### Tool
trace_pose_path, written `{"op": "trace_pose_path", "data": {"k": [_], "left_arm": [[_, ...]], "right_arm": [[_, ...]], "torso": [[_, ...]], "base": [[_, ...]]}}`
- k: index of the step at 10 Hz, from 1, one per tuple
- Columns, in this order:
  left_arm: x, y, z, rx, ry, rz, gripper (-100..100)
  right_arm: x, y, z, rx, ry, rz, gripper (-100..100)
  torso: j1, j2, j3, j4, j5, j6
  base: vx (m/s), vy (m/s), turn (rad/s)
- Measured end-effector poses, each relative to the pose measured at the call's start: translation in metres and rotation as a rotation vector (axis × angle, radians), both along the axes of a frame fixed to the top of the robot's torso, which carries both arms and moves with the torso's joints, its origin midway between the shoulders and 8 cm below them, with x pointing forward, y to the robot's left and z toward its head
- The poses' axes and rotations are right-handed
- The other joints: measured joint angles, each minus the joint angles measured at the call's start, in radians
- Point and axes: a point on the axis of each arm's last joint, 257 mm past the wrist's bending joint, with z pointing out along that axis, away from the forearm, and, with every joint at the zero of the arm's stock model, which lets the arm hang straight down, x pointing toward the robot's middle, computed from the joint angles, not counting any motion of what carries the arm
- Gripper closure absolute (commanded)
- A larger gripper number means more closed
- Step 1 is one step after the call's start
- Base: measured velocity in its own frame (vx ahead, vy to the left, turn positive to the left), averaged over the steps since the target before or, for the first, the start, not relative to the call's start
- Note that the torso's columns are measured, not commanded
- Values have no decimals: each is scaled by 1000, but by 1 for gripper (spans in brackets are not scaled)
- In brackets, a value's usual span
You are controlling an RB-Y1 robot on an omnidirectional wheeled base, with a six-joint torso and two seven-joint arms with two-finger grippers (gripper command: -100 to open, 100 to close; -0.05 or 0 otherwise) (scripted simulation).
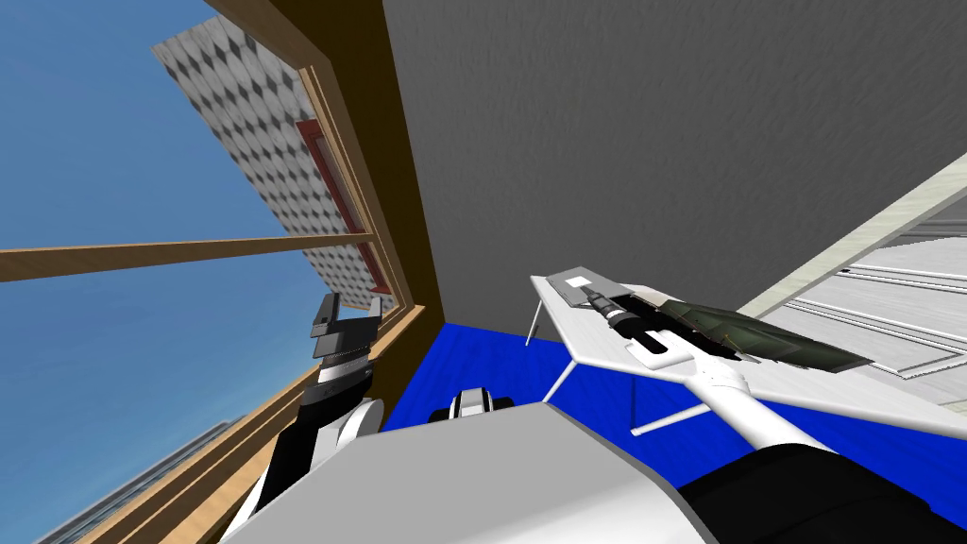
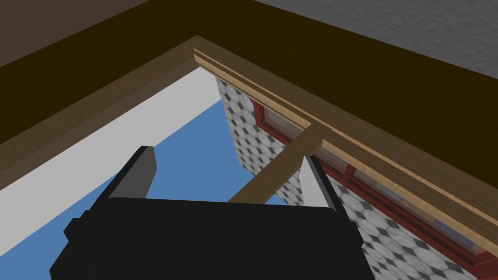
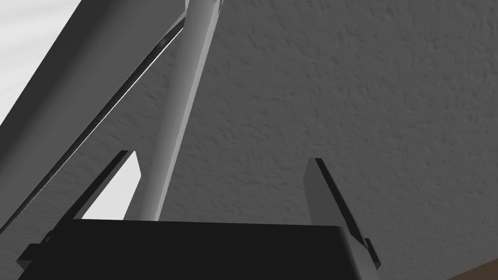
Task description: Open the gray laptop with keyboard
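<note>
Seemingly, the grey laptop [image 1: 578, 283] sits square to the table's [image 1: 604, 351] far corner.

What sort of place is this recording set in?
Probably a room in a house, maybe a study corner: a white table bearing a gray laptop, a large wood-framed window, and a plain gray wall.

Grey wall [image 1: 661, 142], blue floor [image 1: 453, 370], wood-framed window [image 1: 189, 248], white table [image 1: 591, 346]

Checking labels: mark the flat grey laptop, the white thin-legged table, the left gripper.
flat grey laptop [image 1: 573, 281]: head view, top face.
white thin-legged table [image 1: 590, 337]: head view, bare tabletop.
left gripper [image 1: 352, 306]: head view, midway between fingertips.
</note>
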Motion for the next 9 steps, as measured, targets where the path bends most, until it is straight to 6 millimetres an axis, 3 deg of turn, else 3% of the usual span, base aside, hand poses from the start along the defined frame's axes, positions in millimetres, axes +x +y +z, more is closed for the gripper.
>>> {"op": "trace_pose_path", "data": {"k": [3,4,9], "left_arm": [[0,0,0,0,0,0,0],[0,0,0,0,0,0,0],[0,0,0,0,0,0,0]], "right_arm": [[4,0,24,-8,2,6,-100],[4,-1,24,-3,2,5,0],[3,-1,18,2,10,2,0]], "torso": [[1,1,0,0,1,0],[-1,0,1,0,0,1],[0,0,0,0,0,0]], "base": [[3,21,-4],[0,0,0],[0,0,0]]}}
